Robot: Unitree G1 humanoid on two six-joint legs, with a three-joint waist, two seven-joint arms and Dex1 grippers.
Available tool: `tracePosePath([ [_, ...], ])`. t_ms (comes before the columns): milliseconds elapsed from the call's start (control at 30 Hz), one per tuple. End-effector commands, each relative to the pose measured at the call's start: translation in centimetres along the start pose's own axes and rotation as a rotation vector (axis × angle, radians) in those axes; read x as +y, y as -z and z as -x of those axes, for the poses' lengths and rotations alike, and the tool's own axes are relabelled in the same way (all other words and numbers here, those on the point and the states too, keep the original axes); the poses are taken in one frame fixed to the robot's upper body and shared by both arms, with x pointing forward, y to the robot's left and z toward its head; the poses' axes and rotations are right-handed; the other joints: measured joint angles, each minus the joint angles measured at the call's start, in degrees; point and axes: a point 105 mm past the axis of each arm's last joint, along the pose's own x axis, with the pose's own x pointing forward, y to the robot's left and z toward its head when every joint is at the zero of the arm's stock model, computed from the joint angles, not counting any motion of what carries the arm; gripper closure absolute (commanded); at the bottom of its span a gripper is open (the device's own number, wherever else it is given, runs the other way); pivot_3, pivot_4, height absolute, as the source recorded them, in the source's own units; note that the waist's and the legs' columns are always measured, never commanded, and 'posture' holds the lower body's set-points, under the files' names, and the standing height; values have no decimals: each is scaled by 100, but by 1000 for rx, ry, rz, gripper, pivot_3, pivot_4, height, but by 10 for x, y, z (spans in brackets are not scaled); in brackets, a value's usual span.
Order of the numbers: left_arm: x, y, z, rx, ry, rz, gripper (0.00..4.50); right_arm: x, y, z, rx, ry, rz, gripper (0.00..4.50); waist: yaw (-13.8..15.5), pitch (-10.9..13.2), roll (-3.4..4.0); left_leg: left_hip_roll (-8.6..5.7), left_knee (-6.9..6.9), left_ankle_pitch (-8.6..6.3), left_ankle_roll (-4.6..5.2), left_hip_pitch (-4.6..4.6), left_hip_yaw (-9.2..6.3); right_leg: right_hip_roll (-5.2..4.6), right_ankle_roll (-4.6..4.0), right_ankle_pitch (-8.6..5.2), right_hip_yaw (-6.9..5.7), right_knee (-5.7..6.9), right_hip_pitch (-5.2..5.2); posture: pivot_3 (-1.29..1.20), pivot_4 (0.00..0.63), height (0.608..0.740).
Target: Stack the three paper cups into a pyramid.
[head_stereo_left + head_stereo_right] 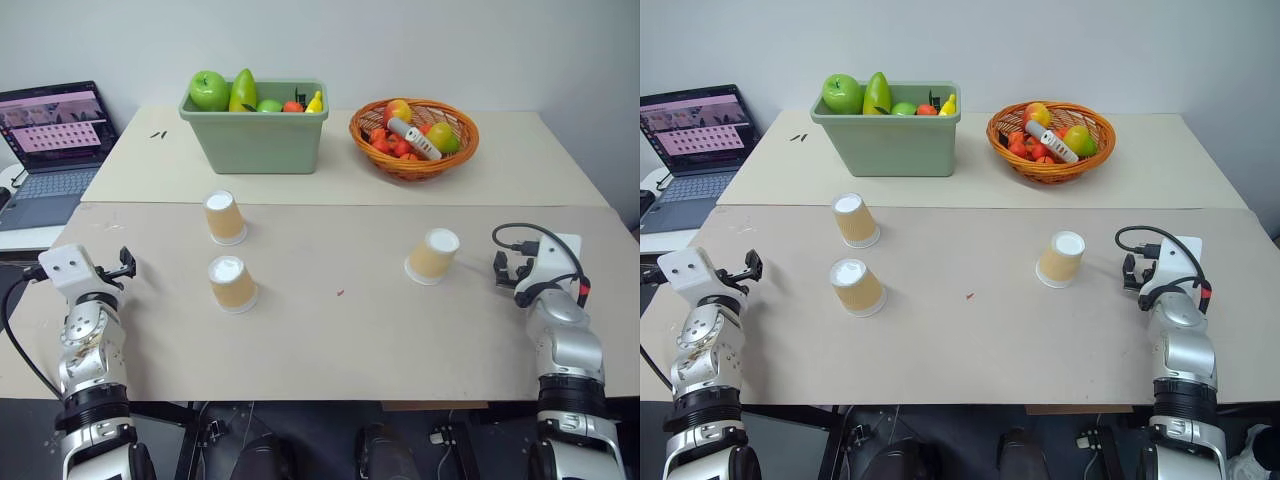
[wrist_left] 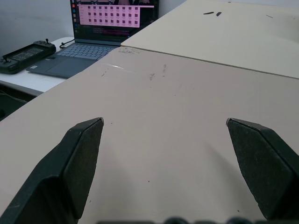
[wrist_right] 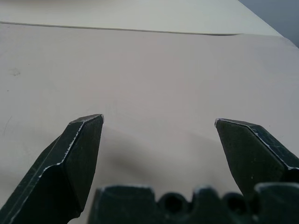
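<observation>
Nearest to the camera are the two hands, both low over the front part of the surface [image 1: 330,340]. The left hand [image 2: 164,122] has its two black fingers [image 2: 81,154] wide apart with nothing between them, and the right hand [image 3: 159,120] has its fingers [image 3: 79,149] wide apart and empty too. I take the green bin [image 1: 258,128] at the back of the surface as landmark. The three paper cups all stand upside down, white base up, and none is stacked. The first cup [image 1: 224,217] stands in front of the green bin, a little toward its left end. The second cup [image 1: 232,284] stands just in front of the first one, further from the bin, near it but not touching. The third cup [image 1: 433,256] stands well apart from these two, in front of the bin and far to its right, near the right hand. The bin holds fruit, among them a green apple [image 1: 209,90]. An orange wicker basket [image 1: 413,138] with fruit stands just beside the bin, on its right. An open laptop [image 1: 55,150] is to the left of the bin, on a lower side table.
</observation>
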Motion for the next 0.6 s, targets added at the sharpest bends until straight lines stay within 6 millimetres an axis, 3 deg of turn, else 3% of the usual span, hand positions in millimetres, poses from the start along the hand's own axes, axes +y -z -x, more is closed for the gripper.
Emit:
tracePosePath([
  [33, -5, -23, 0, -72, 56, -20, 0, -12, -26, 0, -103, 41, -24, 19, -1, 0, 0, 0, 0, 0, 0, 0, 0, 0, 0, 0, 0, 0, 0, 0, 150, 737],
  [133, -19, -26, 3, -78, 152, -13, 0, -8, -67, 3, -252, 3, -108, 19, 0, 0, 0, -1, 0, 0, 0, -1, 1, 0, 0, 0, 0, 0, -1, 0, 150, 737],
  [300, -24, -27, 7, -72, 203, -26, 0, 17, -178, 31, -607, -213, -289, 19, -62, 1, 2, 3, -2, 0, 0, 2, 2, 2, 0, 0, 11, 7, -9, 0, 150, 737],
  [367, -27, -27, 9, -71, 221, -32, 0, 37, -212, 48, -689, -376, -366, 19, -60, 1, 1, 4, -5, 0, 0, 2, 0, 4, 0, 0, 8, 6, -9, 0, 150, 737],
  [400, -28, -27, 9, -69, 226, -31, 0, 58, -226, 62, -714, -519, -392, 19, -46, 1, 1, 4, -7, 0, 0, 2, -1, 4, 0, 0, 6, 5, -9, 0, 150, 737],
  [500, -31, -27, 11, -67, 245, -34, 0, 112, -240, 102, -709, -886, -365, 19, -2, -3, -7, 5, -8, 0, 0, -1, -9, 5, -1, 0, -6, 4, -2, 0, 150, 737],
  [600, -37, -27, 12, -62, 273, -43, 0, 171, -220, 159, -623, -1328, -156, 19, 33, -2, -14, 2, 2, -1, 3, -18, -23, 0, -2, 2, -20, -1, -2, 0, 150, 737],
])
